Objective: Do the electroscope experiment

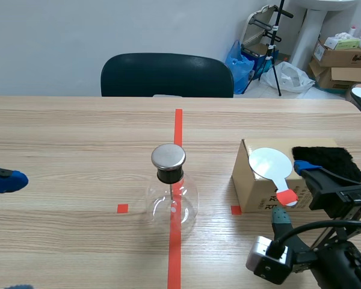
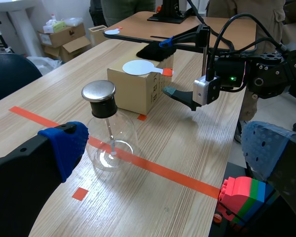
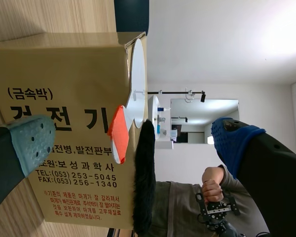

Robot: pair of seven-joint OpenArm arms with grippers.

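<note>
The electroscope, a clear glass flask (image 1: 171, 201) with a round metal cap (image 1: 168, 156), stands on the red tape line mid-table. To its right a cardboard box (image 1: 256, 180) carries a white disc paddle (image 1: 269, 163) with an orange handle (image 1: 287, 197) and a black fur pad (image 1: 326, 160). My right gripper (image 3: 130, 143) is turned sideways and open, and the orange handle (image 3: 117, 133) lies between its fingers without touching them. At the far left my left gripper (image 2: 165, 143) is open, with the flask (image 2: 108, 136) ahead of it.
A dark chair (image 1: 167, 75) stands behind the far table edge. Cardboard boxes (image 1: 343, 57) and bags lie on the floor at the back right. A red, green and blue toy block (image 2: 239, 197) sits past the near table edge beside my left gripper.
</note>
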